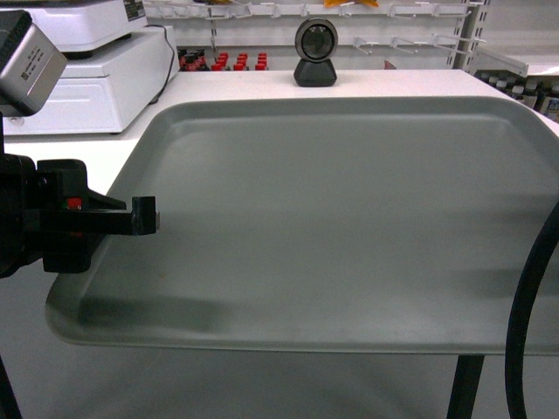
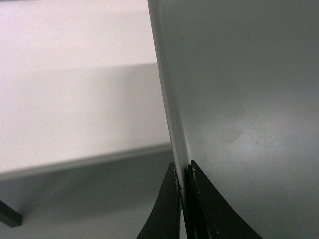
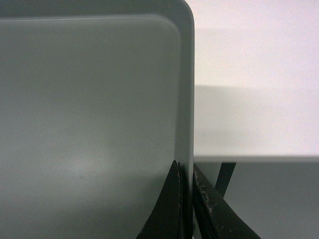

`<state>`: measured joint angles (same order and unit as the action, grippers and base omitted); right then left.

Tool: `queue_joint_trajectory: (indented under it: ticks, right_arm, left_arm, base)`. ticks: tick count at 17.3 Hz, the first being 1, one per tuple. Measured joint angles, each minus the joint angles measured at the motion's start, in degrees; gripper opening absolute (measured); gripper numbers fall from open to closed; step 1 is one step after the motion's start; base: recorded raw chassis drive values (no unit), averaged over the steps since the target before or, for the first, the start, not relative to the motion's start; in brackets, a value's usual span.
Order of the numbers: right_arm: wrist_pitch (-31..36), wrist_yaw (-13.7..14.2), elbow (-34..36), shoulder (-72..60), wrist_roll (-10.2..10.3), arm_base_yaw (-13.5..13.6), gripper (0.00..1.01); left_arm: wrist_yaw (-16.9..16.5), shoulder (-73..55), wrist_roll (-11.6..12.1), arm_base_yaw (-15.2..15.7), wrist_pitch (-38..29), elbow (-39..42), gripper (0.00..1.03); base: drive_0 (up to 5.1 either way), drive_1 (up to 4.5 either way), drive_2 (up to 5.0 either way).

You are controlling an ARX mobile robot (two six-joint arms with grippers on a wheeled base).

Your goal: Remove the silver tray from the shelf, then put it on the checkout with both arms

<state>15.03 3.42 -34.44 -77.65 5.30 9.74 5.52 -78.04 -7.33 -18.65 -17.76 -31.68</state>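
Note:
The silver tray [image 1: 332, 218] fills the middle of the head view, lying level over the white checkout [image 1: 393, 83]. Its near part juts out past the counter's front edge. My left gripper [image 1: 144, 216] is shut on the tray's left rim, and the left wrist view shows the rim [image 2: 172, 124] pinched in that gripper [image 2: 183, 172]. My right gripper [image 3: 187, 172] is shut on the right rim of the tray [image 3: 89, 109], near the counter's front edge [image 3: 254, 158]; it is outside the head view. I cannot tell whether the tray touches the counter.
A black round-headed scanner [image 1: 315, 52] stands on the counter just beyond the tray. A white machine [image 1: 87, 70] sits at the back left. Store shelving [image 1: 393, 35] with red-capped bottles [image 1: 223, 61] runs behind. A black cable [image 1: 528, 305] hangs at the right, beside a dark table leg [image 1: 465, 388].

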Motion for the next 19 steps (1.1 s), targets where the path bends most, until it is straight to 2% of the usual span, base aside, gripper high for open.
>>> queue_joint_trajectory:
  ticks: [19]
  right_arm:
    - [-0.15, -0.07, 0.0, 0.0, -0.02, 0.0, 0.03]
  left_arm:
    - [-0.02, 0.0, 0.0, 0.0, 0.13, 0.0, 0.03]
  base:
    - [0.1, 4.21, -4.1]
